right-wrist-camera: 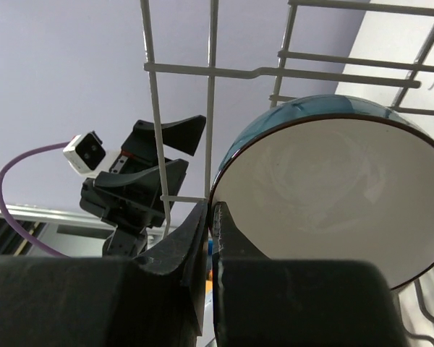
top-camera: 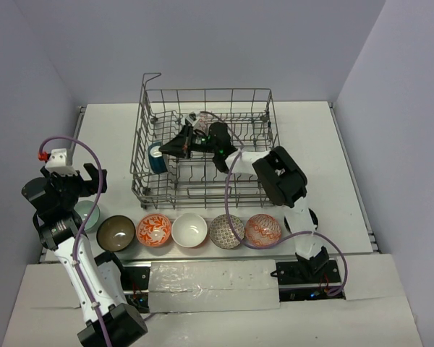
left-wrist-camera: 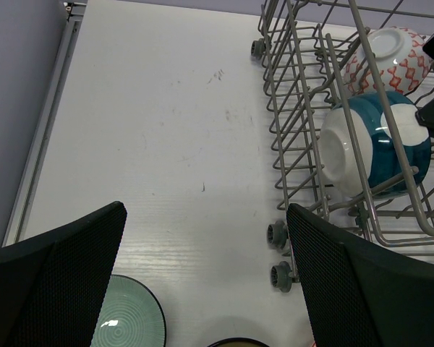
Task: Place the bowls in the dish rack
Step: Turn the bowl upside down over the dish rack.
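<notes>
Two fingers of the right gripper (right-wrist-camera: 210, 220) are pressed together on the rim of the teal bowl (right-wrist-camera: 325, 195), which stands on edge at the left end of the rack (top-camera: 202, 92). Its axis lies level along the rack, foot toward the left wall, mouth toward the gripper. A red bowl (left-wrist-camera: 387, 61) sits behind it. So two look loaded. At least six wait in a row (top-camera: 189, 230) on the table (top-camera: 333, 144), with the left gripper (left-wrist-camera: 206, 217) spread wide above the green bowl (left-wrist-camera: 126, 322).
</notes>
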Controlling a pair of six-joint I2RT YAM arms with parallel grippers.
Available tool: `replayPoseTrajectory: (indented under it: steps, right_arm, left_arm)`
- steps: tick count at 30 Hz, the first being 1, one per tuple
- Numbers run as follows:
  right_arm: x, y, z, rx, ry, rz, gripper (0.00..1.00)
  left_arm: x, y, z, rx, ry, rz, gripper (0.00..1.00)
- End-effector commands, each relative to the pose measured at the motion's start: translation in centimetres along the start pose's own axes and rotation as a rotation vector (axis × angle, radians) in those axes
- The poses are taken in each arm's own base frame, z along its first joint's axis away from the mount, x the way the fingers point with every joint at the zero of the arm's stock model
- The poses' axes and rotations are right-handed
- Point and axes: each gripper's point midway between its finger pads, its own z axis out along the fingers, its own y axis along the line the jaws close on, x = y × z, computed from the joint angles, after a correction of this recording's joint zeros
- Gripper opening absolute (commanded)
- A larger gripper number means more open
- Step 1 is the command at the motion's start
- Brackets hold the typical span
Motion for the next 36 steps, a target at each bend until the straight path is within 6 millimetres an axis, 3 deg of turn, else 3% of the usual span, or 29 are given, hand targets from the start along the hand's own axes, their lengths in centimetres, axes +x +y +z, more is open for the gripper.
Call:
replayPoseTrajectory:
  steps: [1,13,19,23,25,26,27,29,31,36]
  right_arm:
    - [0.7,1.4,0.8,-0.062,0.036,-0.01,0.0]
    - [1.3,0.4,0.4,-0.113,0.02,-0.024,0.0]
    - [1.1,-0.2,-1.3,-0.084,0.014,-0.062,0.0]
    - [0.8,1.2,-2.4,-0.081,0.013,-0.125,0.0]
    - [0.4,1.0,-3.0,-0.052,0.006,-0.142,0.01]
    - [-0.2,1.9,-3.6,-0.053,-0.008,-0.162,0.04]
    - [-0.2,1.3,-3.9,-0.025,-0.012,-0.168,0.08]
    - [-1.0,2.4,-4.7,-0.009,-0.026,-0.202,0.09]
    - [-1.5,2.2,-5.2,0.026,-0.034,-0.222,0.17]
    - [-2.2,2.6,-5.0,0.059,-0.027,-0.247,0.19]
  left_arm:
    - [-0.5,-0.3,0.0,0.028,-0.012,0.019,0.99]
    - [-0.3,-0.2,0.1,0.028,-0.008,0.021,0.99]
    - [-0.1,-0.3,0.1,0.034,-0.005,0.018,0.99]
    - [0.0,-0.5,0.2,0.043,-0.001,0.015,0.99]
    - [0.0,-0.5,0.2,0.05,0.001,0.013,0.99]
    - [0.0,-0.5,0.2,0.05,0.002,0.012,0.99]
    - [0.0,-0.6,0.2,0.054,0.002,0.012,0.99]
    - [0.1,-0.7,0.2,0.059,0.004,0.01,0.99]
    - [0.1,-0.8,0.2,0.064,0.005,0.009,0.99]
    - [0.2,-0.9,0.3,0.075,0.006,0.007,0.99]
